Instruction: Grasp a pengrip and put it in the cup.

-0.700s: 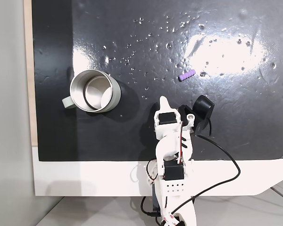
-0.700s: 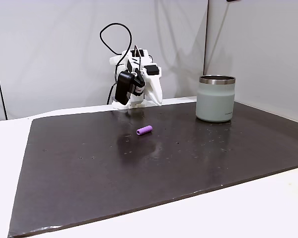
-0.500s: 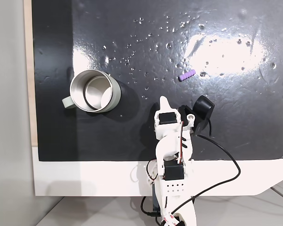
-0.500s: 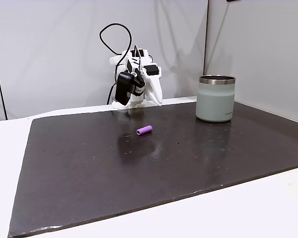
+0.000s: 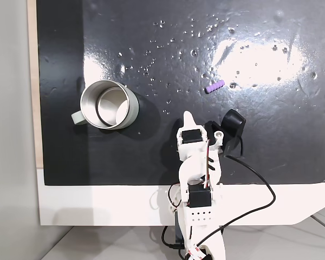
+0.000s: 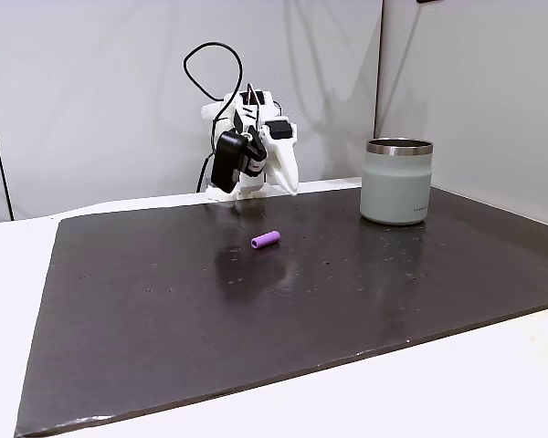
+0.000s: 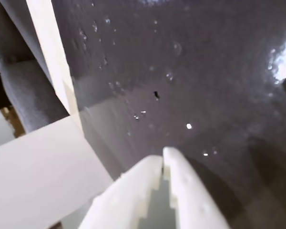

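The light-purple pengrip (image 5: 214, 86) lies on the black mat, also seen mid-mat in a fixed view from the side (image 6: 266, 239). The silver-grey cup (image 5: 109, 104) stands upright at the left of the top-down fixed view, its pale handle pointing left; in a side fixed view the cup (image 6: 397, 181) is at the right. My white gripper (image 5: 188, 115) is folded near the mat's near edge, well short of the pengrip, tip pointing toward it. In the wrist view the gripper (image 7: 165, 162) has its fingertips touching, holding nothing.
The black mat (image 5: 260, 146) is glossy with small bumps and glare. A white table border (image 5: 97, 203) runs along the arm's base side, and a black cable (image 5: 260, 189) loops beside the arm. A grey wall (image 6: 91, 91) stands behind the arm.
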You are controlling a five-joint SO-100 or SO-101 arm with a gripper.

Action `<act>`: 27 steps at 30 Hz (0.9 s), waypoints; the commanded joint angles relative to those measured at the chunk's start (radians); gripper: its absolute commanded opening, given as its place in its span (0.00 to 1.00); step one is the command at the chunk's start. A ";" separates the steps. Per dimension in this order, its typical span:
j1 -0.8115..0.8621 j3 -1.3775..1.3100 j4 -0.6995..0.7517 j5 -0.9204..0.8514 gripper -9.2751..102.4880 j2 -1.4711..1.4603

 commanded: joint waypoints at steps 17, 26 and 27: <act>0.086 -0.696 -0.104 -0.178 0.08 -1.103; 0.115 -0.893 -0.100 -0.219 0.09 -1.387; 0.118 -0.914 -0.095 -0.227 0.09 -1.408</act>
